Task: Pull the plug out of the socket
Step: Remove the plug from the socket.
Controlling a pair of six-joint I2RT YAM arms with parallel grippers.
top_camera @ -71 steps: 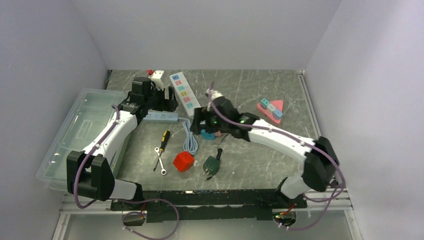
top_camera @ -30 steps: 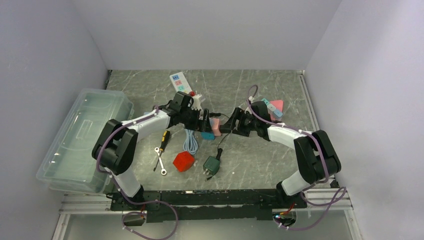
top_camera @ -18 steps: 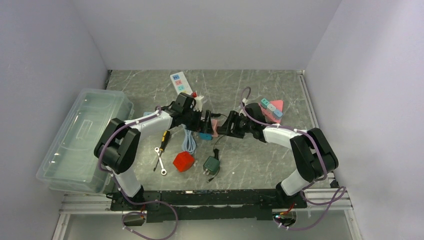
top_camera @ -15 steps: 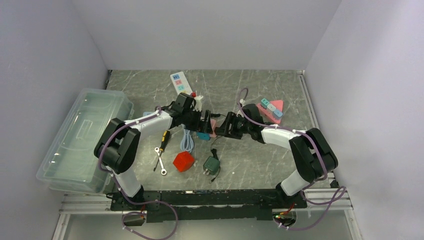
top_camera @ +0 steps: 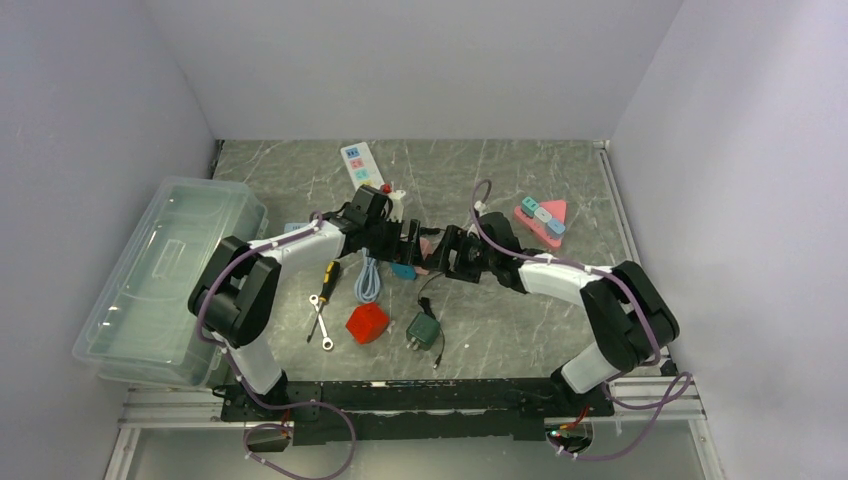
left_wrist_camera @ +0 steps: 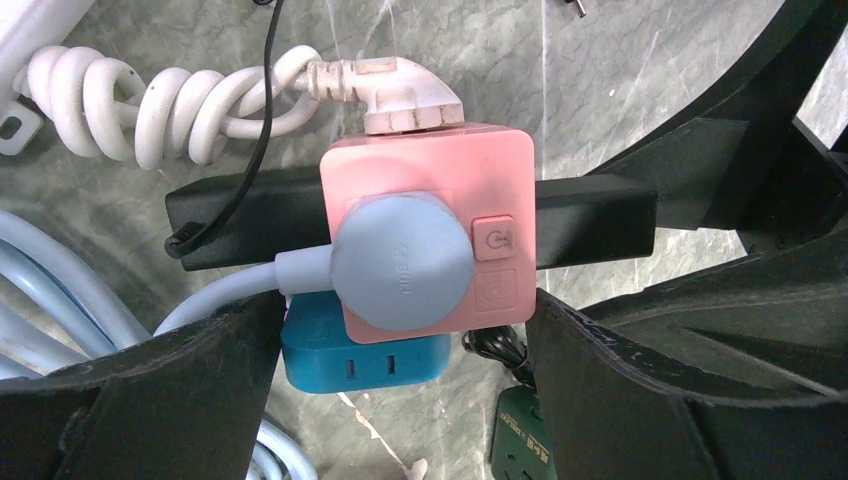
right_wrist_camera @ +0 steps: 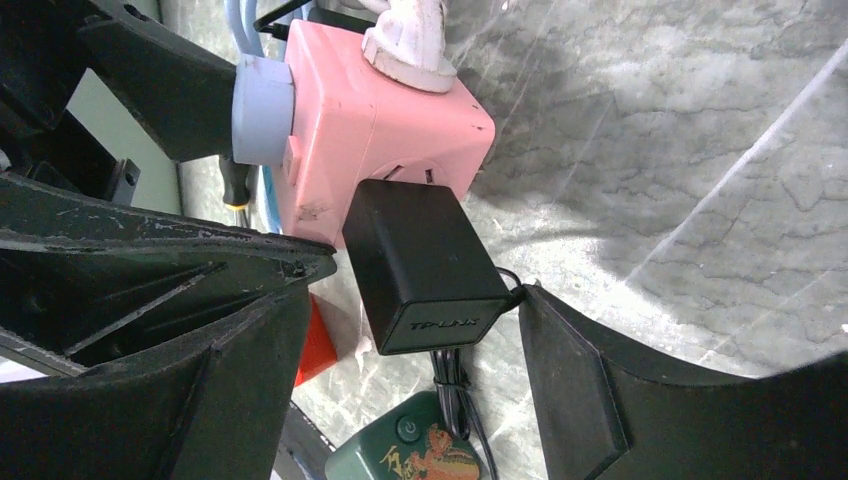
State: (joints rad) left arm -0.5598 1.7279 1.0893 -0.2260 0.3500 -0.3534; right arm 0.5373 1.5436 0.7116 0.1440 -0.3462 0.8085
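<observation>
1. Pale walls (top_camera: 400,60) close in a grey, marble-patterned bench (top_camera: 520,180). A clear plastic tub (top_camera: 160,270) sits at its left edge, and both arms meet over the middle.
2. The task's thing is the black plug (right_wrist_camera: 425,265), a boxy power adapter seated in one side face of a pink socket cube (left_wrist_camera: 500,170). The cube is at mid-bench, between the two arms.
3. The left fingers (left_wrist_camera: 150,400) stand wide at opposite sides of the cube, not gripping it. From the shadow under it, I judge it rests on the bench.
4. The right fingers (right_wrist_camera: 620,400) are spread to either side of the black plug. One seems to touch its outer corner by the cord and the other shows a sliver of gap, so nothing is gripped there yet.
5. The plug's long axis runs straight out of the cube face toward the right wrist and away from the left arm, so the right arm is the nearer one. The pull probably has to follow that axis while the left arm braces the cube.
6. The cube is matte, scuffed plastic with rounded corners. The plug is smooth, hard and flat-sided, which suits a pinch, and a thin cord leaves its outer end.
7. A round grey plug (left_wrist_camera: 400,265), a white angled plug (left_wrist_camera: 410,95) and a blue adaptor (left_wrist_camera: 360,360) crowd the cube's other faces.
</observation>
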